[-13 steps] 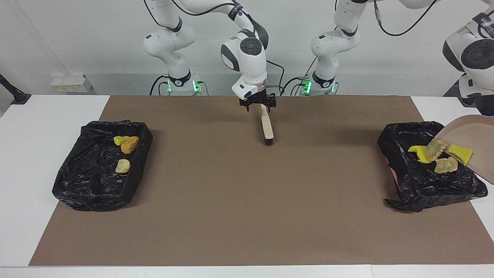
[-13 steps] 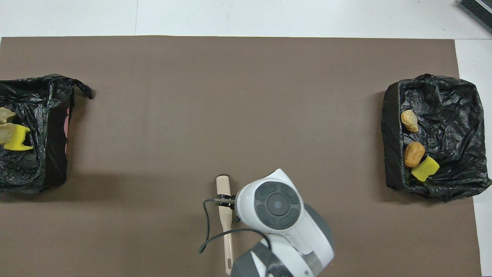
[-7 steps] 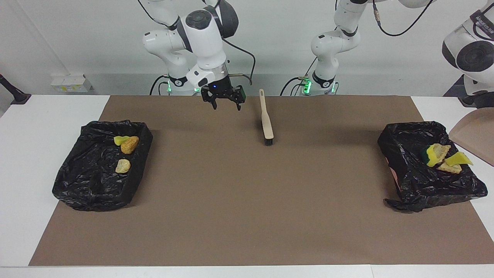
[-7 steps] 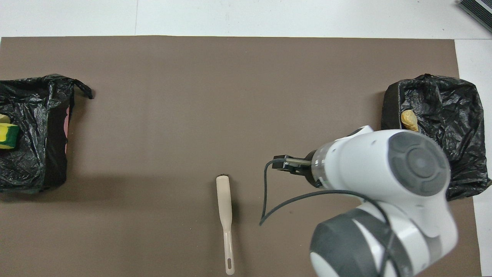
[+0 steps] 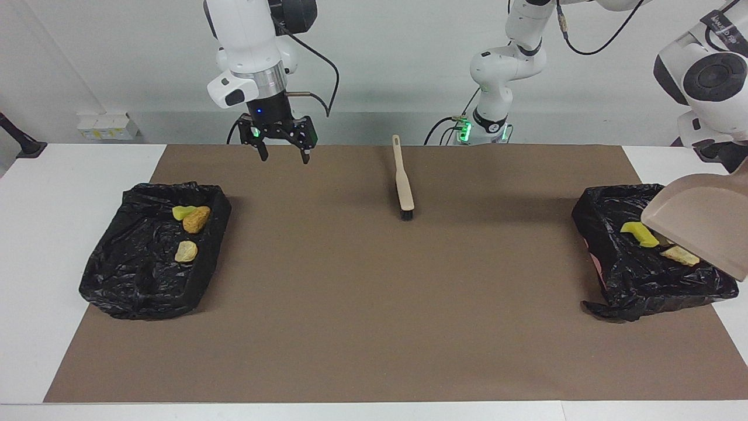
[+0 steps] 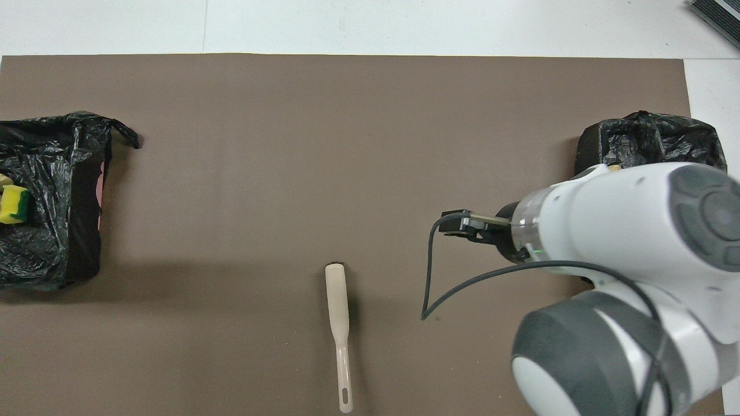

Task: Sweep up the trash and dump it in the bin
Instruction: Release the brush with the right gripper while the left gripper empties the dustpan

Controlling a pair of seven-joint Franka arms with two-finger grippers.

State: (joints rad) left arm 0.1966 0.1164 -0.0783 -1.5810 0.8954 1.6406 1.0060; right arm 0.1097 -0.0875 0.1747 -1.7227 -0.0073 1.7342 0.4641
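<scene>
The beige brush (image 5: 402, 182) lies on the brown mat (image 5: 374, 304) by the edge nearest the robots, with nothing holding it; it also shows in the overhead view (image 6: 337, 300). My right gripper (image 5: 281, 146) hangs open and empty above the mat, toward the right arm's end. My left gripper (image 5: 737, 168) holds the beige dustpan (image 5: 701, 225) tilted over the black-lined bin (image 5: 637, 280) at the left arm's end. A yellow sponge piece (image 5: 638, 233) and a tan lump (image 5: 678, 255) lie in that bin. A yellow-green sponge (image 6: 13, 205) shows there from overhead.
A second black-lined bin (image 5: 140, 280) at the right arm's end holds a yellow-green scrap (image 5: 183, 211), an orange lump (image 5: 196, 219) and a pale lump (image 5: 186, 251). In the overhead view my right arm covers most of this bin (image 6: 653, 136).
My right gripper let go of the brush, rose and swung toward the right arm's end. Scraps slid off the dustpan into the bin; the dustpan now covers part of it.
</scene>
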